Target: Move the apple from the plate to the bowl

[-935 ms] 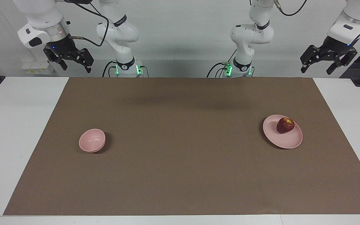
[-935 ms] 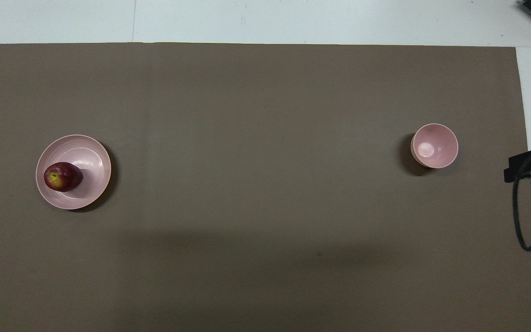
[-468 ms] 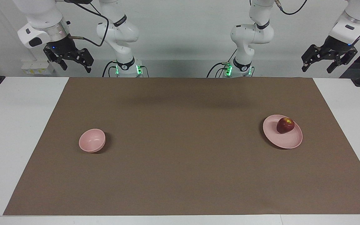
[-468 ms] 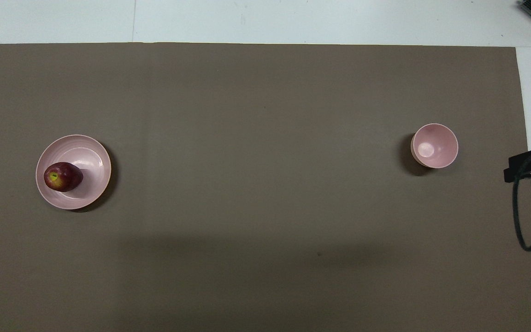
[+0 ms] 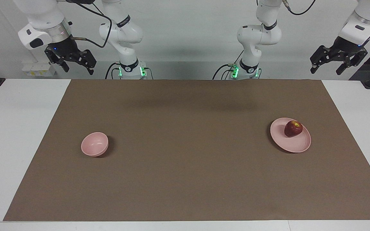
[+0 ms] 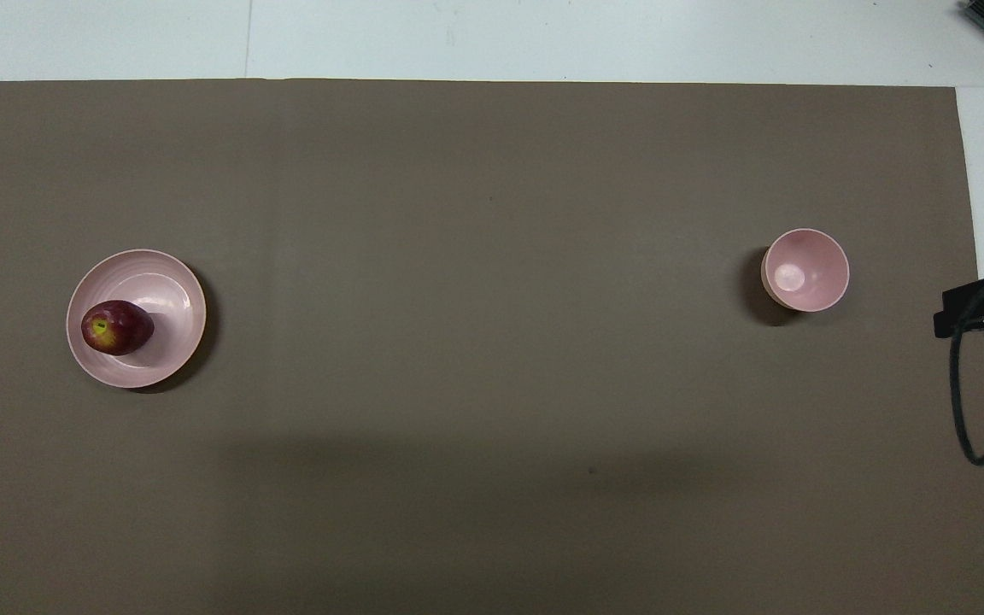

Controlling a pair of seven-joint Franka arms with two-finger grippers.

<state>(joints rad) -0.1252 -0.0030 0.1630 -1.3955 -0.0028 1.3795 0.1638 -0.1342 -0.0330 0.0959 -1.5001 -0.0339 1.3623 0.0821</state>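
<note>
Here, nothing is grasped: left gripper (image 5: 337,62) and right gripper (image 5: 72,62) hang raised, fingers spread. The apple (image 5: 293,128) rests on the plate (image 5: 295,146) below the left gripper, well apart from the bowl (image 5: 94,144); next, probably, descent and pinch

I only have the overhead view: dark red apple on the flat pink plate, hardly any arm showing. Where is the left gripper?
Observer: The left gripper hangs high at the left arm's end, nowhere near the dark red apple on the flat pale pink plate.
Operator: Its jaws?
Observer: Open, empty.
Operator: The right one?
Observer: The right gripper waits raised at the right arm's end, jaws open, away from the small deep pink bowl.
</note>
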